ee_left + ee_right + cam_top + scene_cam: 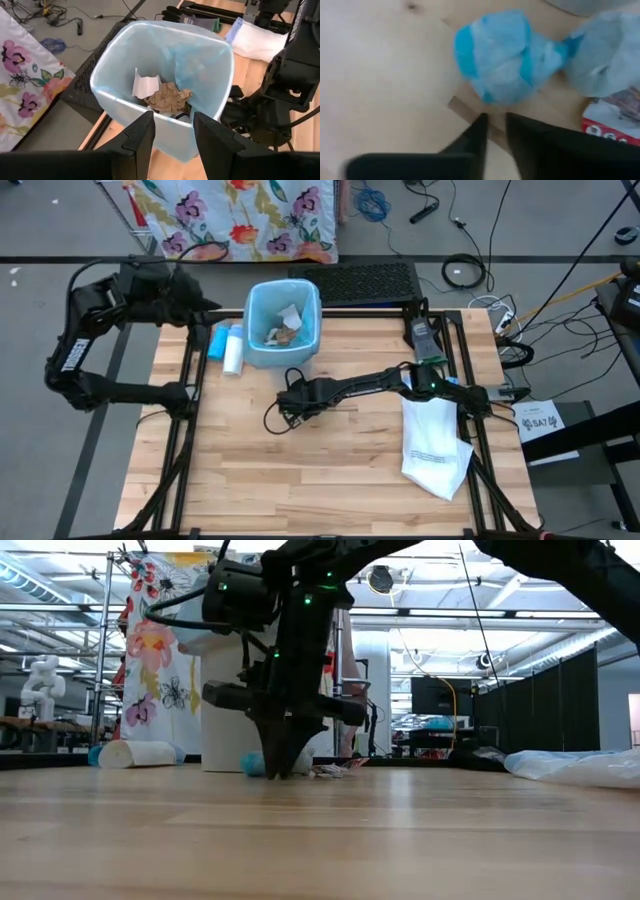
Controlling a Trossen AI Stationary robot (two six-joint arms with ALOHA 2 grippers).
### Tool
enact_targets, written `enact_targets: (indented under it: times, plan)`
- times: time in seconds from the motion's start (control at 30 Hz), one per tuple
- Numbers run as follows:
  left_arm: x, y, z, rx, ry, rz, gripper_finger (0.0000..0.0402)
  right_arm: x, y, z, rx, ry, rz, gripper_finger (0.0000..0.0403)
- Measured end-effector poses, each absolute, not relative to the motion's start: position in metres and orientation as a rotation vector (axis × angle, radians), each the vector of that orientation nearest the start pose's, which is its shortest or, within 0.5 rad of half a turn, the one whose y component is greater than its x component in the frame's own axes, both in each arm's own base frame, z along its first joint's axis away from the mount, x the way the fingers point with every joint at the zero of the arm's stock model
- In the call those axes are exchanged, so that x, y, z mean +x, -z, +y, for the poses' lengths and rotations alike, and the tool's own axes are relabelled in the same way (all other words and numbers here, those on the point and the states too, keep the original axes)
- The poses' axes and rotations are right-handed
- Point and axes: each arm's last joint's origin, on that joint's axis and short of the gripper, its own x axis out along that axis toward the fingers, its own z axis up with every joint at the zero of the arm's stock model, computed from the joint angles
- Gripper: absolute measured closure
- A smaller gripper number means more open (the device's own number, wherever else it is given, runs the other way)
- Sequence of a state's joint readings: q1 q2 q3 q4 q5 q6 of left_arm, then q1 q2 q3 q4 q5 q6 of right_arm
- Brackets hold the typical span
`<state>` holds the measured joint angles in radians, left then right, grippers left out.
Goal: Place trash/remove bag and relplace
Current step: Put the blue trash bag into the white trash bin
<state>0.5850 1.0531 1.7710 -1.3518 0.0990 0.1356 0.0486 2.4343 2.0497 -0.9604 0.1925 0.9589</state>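
Observation:
A bin lined with the light-blue bag (283, 330) (165, 65) stands at the table's far middle. Inside it lie a white scrap (145, 85) and a brown scrap (167, 97) of trash. My left gripper (172, 135) (205, 305) hovers open to the left of the bin, pointing at it, with nothing between its fingers. My right gripper (290, 402) (280, 772) (496, 131) points down at the table in front of the bin, its fingers nearly together over bare wood. Just beyond it lie a light-blue crumpled scrap (505, 55) and a second one (615, 50). My right gripper comes from above, steeply slanted, with its fingertips (278, 768) down at the tabletop. A brown strip of the table's wood (492, 134) shows in the narrow gap between the two fingers.
A blue-and-white cylinder (231, 348) (140, 753) lies left of the bin. A red-and-white wrapper (615, 125) (330, 770) lies beside the light-blue scraps. The white replacement bag (435, 442) (580, 765) lies flat at the table's right. The near half of the table is mostly bare wood.

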Motion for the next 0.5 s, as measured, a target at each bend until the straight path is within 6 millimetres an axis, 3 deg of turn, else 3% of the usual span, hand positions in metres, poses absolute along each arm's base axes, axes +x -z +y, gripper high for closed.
enact_targets:
  times: [0.07, 0.2, 0.33, 0.43, 0.5]
  plan:
    - [0.094, -0.482, 0.059, -0.085, -0.427, 0.631, 0.0259, 0.489, -0.15, 0.025, 0.63, 0.71, 1.165, 0.0387]
    - [0.095, -0.482, 0.059, -0.085, -0.428, 0.632, 0.0259, 0.477, -0.183, 0.046, 0.582, 0.751, 1.108, 0.0397]
    - [0.095, -0.482, 0.06, -0.083, -0.43, 0.632, 0.0259, 0.465, -0.213, 0.071, 0.417, 0.861, 0.927, 0.04]
    - [0.095, -0.482, 0.06, -0.073, -0.427, 0.633, 0.0259, 0.462, -0.215, 0.084, 0.398, 0.905, 0.856, 0.0397]
    - [0.095, -0.482, 0.06, -0.06, -0.422, 0.636, 0.0259, 0.463, -0.206, 0.081, 0.455, 0.908, 0.841, 0.0397]
